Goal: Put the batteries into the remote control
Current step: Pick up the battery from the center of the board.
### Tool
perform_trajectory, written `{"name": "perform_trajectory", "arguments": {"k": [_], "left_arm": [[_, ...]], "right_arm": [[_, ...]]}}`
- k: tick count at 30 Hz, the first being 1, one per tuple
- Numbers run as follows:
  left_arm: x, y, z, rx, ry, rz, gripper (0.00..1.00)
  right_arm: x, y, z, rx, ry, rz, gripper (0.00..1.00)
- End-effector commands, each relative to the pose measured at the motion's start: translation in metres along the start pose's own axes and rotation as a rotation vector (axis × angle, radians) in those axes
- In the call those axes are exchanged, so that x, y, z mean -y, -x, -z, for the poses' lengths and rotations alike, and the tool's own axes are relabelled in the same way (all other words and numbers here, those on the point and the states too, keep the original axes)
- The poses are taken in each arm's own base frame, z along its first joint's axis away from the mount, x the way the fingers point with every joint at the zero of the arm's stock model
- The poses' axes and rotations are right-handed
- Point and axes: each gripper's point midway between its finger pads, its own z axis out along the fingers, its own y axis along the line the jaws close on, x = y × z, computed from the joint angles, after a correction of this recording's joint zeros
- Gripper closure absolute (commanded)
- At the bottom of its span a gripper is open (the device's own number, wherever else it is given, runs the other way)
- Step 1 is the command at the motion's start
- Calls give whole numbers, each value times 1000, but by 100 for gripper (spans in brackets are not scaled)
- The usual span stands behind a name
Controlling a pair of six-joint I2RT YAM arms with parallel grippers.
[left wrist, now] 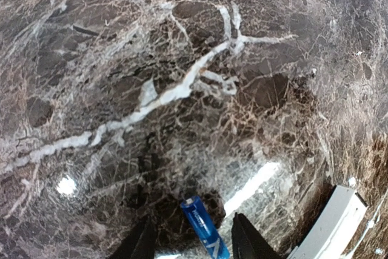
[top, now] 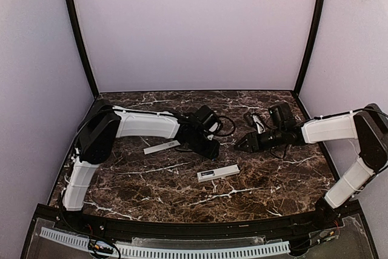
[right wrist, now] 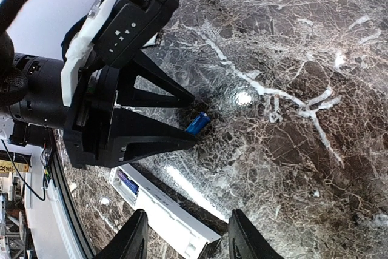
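1. We see the left gripper (left wrist: pixel 193 219) with fingers parted wider than the blue battery (left wrist: pixel 205 230) between them.
2. The right gripper (right wrist: pixel 188 216) stands open, empty.
3. The remote control (top: pixel 218 173) lies mid-table (blue showing in its bay).

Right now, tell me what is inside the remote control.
One blue battery lies in the remote control's open bay. The rest of the bay is too dark to tell.

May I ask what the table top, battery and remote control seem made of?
Table top: polished dark marble or marble-look laminate; white veins, lamp glare. Battery: likely a metal cell in glossy blue printed wrap. Remote control: apparently matte white plastic, no shine.
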Motion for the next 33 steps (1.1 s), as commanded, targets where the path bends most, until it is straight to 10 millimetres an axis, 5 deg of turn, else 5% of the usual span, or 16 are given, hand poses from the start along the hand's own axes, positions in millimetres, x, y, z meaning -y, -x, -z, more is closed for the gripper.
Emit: {"name": "perform_trajectory", "arguments": {"k": [1,7,22,33], "left_arm": [[-5,-13,-3,-70,60,-33,58],[-20,-23,-6,-133,174,-82,71],[-54,-75,42,-329,286,-190,99],[-73,-126,66,-535,279,-233,95]], "right_arm": [[0,2,3,7,0,9,56],[1,3,3,10,-3,10,57],[2,-2,5,8,-10,11,60],[2,-4,6,6,-9,11,61]]}}
